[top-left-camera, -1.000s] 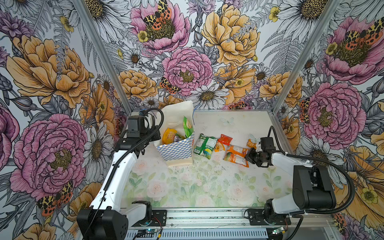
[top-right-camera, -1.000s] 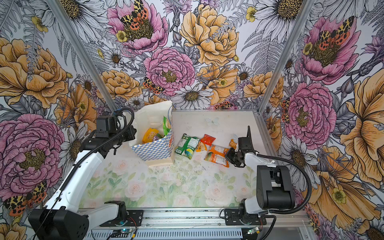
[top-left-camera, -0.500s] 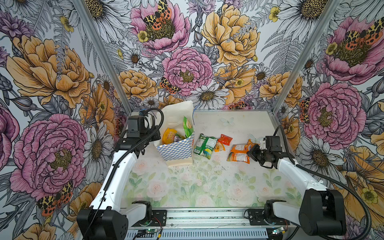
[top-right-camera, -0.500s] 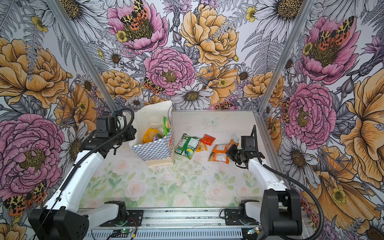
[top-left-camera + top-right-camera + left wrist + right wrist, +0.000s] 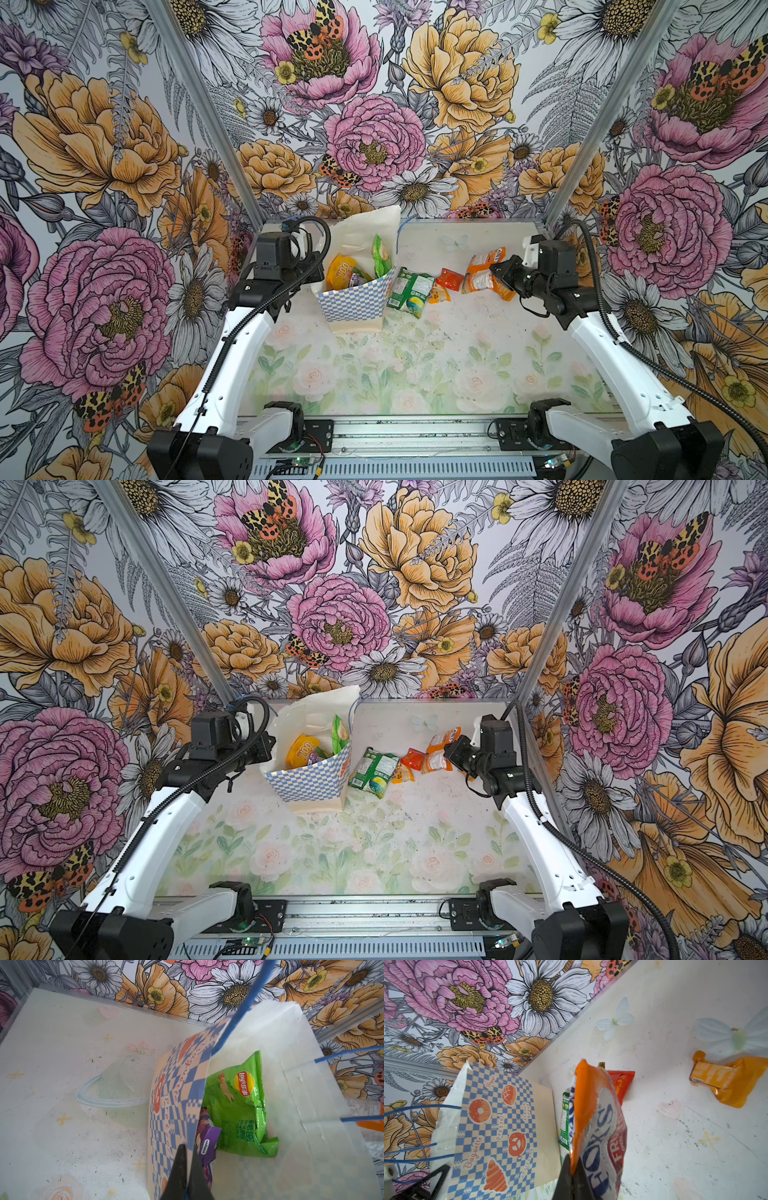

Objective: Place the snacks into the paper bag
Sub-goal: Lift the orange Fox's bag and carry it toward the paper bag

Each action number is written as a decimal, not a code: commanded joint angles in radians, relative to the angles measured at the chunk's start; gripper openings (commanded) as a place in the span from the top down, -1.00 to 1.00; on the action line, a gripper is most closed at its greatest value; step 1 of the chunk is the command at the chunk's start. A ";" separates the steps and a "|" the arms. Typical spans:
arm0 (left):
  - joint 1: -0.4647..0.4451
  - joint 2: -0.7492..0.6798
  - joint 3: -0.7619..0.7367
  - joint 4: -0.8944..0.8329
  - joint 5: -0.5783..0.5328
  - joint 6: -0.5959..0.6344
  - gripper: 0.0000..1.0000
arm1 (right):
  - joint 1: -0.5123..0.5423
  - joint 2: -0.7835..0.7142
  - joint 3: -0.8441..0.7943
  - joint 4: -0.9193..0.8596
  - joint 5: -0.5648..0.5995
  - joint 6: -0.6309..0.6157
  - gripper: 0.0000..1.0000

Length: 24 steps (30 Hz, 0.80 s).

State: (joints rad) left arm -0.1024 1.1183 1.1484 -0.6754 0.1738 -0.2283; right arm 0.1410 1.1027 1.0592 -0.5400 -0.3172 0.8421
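L hand [image 5: 188, 1153] clamps the paper bag [image 5: 353, 299] rim, prob. to prop the mouth open & steady it; green pack [image 5: 239, 1105] & purple pack [image 5: 207, 1142] already inside. R hand [image 5: 572, 1159] pinches the orange-white packet [image 5: 600, 1126] by one edge, well right of bag. On counter [image 5: 415, 374] between: green-white pack [image 5: 409, 286] & red sachet [image 5: 451, 278]. Air above them looks free; bag's raised rim + blue cord handle [image 5: 239, 1012] could snag.

Both arms are stretched to the far end, wrists turned inward. Left gripper [image 5: 318, 272] is pinched shut at far left, right gripper [image 5: 496, 272] pinched shut too at far right.
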 commanded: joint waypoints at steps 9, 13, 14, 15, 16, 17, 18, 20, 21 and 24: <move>-0.027 -0.047 0.004 0.079 0.019 0.028 1.00 | 0.140 0.151 0.429 0.028 0.098 -0.031 1.00; -0.035 -0.052 0.003 0.081 0.023 0.033 1.00 | 0.184 0.234 0.589 0.027 0.120 -0.063 1.00; -0.037 -0.051 0.004 0.082 0.024 0.034 1.00 | 0.188 0.253 0.630 0.023 0.128 -0.077 1.00; -0.039 -0.051 0.004 0.081 0.026 0.035 1.00 | 0.190 0.281 0.681 0.006 0.140 -0.085 1.00; -0.040 -0.051 0.004 0.081 0.029 0.034 1.00 | 0.191 0.310 0.736 -0.009 0.142 -0.091 1.00; -0.040 -0.051 0.004 0.081 0.028 0.034 1.00 | 0.192 0.335 0.780 -0.017 0.135 -0.093 1.00; -0.041 -0.051 0.002 0.082 0.026 0.036 1.00 | 0.197 0.371 0.828 -0.026 0.128 -0.095 1.00; -0.046 -0.051 0.003 0.080 0.028 0.037 1.00 | 0.218 0.422 0.904 -0.034 0.120 -0.094 1.00; -0.048 -0.051 0.002 0.080 0.030 0.038 1.00 | 0.233 0.450 0.943 -0.039 0.117 -0.095 1.00; -0.054 -0.053 0.004 0.081 0.036 0.038 1.00 | 0.275 0.522 1.048 -0.059 0.116 -0.101 1.00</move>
State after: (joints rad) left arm -0.1467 1.1046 1.1481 -0.6666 0.1749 -0.2089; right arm 0.3756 1.5818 2.0155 -0.6014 -0.2008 0.7670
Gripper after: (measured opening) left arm 0.051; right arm 0.047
